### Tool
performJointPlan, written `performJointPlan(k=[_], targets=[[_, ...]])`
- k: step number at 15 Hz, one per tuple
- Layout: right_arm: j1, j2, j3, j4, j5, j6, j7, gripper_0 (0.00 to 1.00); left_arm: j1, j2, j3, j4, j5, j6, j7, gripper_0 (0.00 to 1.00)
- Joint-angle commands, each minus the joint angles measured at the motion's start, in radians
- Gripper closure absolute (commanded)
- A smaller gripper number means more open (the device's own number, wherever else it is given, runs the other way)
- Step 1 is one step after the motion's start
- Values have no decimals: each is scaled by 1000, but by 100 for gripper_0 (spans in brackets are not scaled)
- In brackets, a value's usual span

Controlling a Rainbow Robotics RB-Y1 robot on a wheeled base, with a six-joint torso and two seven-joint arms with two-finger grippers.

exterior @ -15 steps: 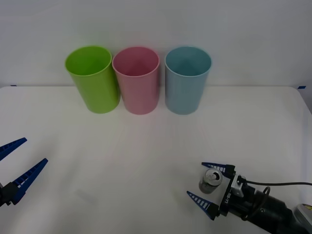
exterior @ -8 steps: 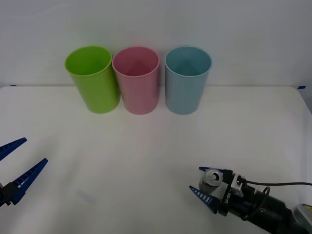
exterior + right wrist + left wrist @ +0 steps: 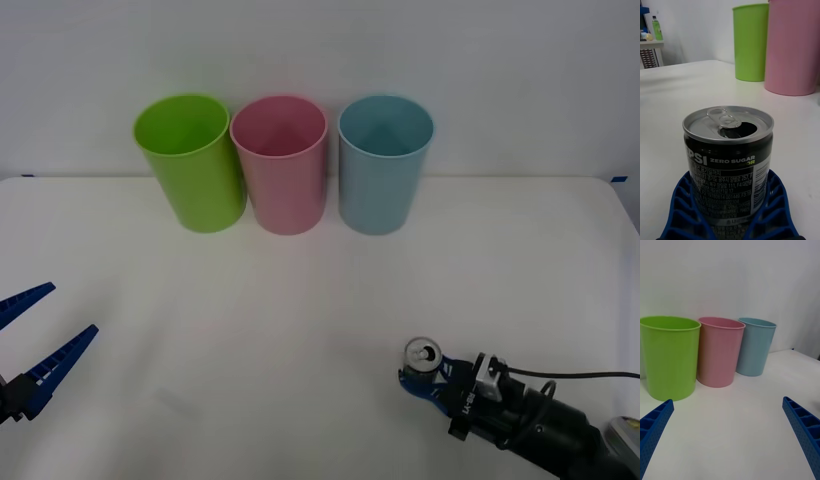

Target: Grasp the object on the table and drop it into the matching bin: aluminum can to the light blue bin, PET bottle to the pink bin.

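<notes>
Small black metal drink can (image 3: 423,358), upright on white bench (image 3: 300,300): right hand (image 3: 428,378) clamped around it for lifting; left hand (image 3: 35,345) spread, empty, parked.

From the right wrist I lose the aluminum can (image 3: 728,165) base behind the blue fingers (image 3: 685,210) of the right claw (image 3: 730,221). The pink bin (image 3: 793,48) runs off the frame there. My left claw (image 3: 35,350) is cut by the front view's edge.
</notes>
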Motion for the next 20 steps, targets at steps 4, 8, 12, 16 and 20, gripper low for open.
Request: performJointPlan(k=[4, 8, 12, 16, 20], targets=[[51, -5, -33, -109, -27, 13, -38, 100, 0, 0, 0, 0, 0, 0, 0, 0], [182, -40, -50, -380, -50, 119, -197, 100, 0, 0, 0, 0, 0, 0, 0, 0], [334, -94, -61, -695, -84, 306, -329, 100, 0, 0, 0, 0, 0, 0, 0, 0], [400, -117, -67, -894, -83, 438, -443, 100, 0, 0, 0, 0, 0, 0, 0, 0], [393, -131, -82, -1017, -33, 526, -552, 100, 0, 0, 0, 0, 0, 0, 0, 0]])
